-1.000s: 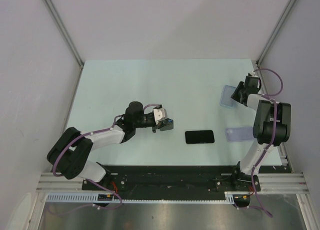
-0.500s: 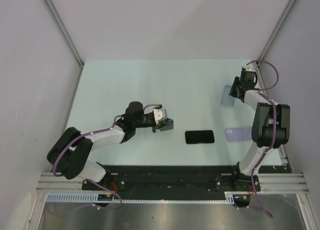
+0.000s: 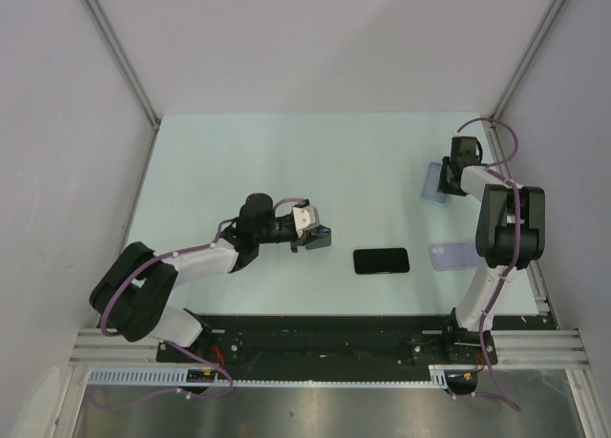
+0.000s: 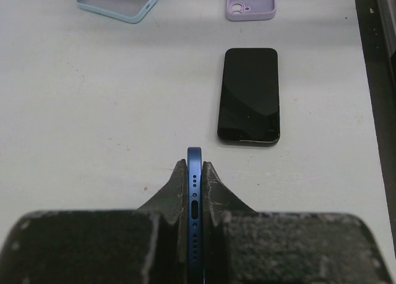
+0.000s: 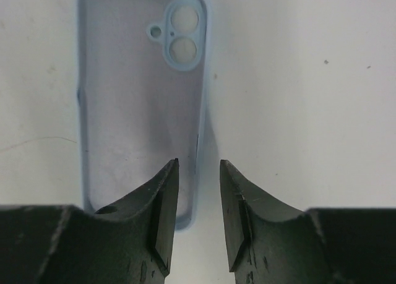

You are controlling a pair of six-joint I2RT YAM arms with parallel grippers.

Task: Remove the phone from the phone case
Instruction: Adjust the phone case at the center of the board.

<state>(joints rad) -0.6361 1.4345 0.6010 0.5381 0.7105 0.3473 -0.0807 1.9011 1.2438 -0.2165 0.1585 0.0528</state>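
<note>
My left gripper (image 3: 315, 237) (image 4: 194, 165) is shut on a blue phone (image 4: 194, 203), which stands on edge between the fingers with its port side facing the wrist camera. An empty light-blue phone case (image 3: 434, 184) (image 5: 139, 104) lies flat at the right of the table, inside up. My right gripper (image 3: 449, 175) (image 5: 198, 166) hangs open over the case's near right rim, and nothing is between its fingers. A black phone (image 3: 381, 260) (image 4: 249, 95) lies flat, screen up, in the middle.
A purple case (image 3: 449, 256) (image 4: 250, 2) lies empty near the right arm's base. The light-blue case (image 4: 117, 0) also shows at the far left in the left wrist view. White walls close in the table on three sides.
The right wrist has stayed in about the same place and its jaws have parted slightly. The light-blue case stays on the table. The left arm and blue phone have not moved.
</note>
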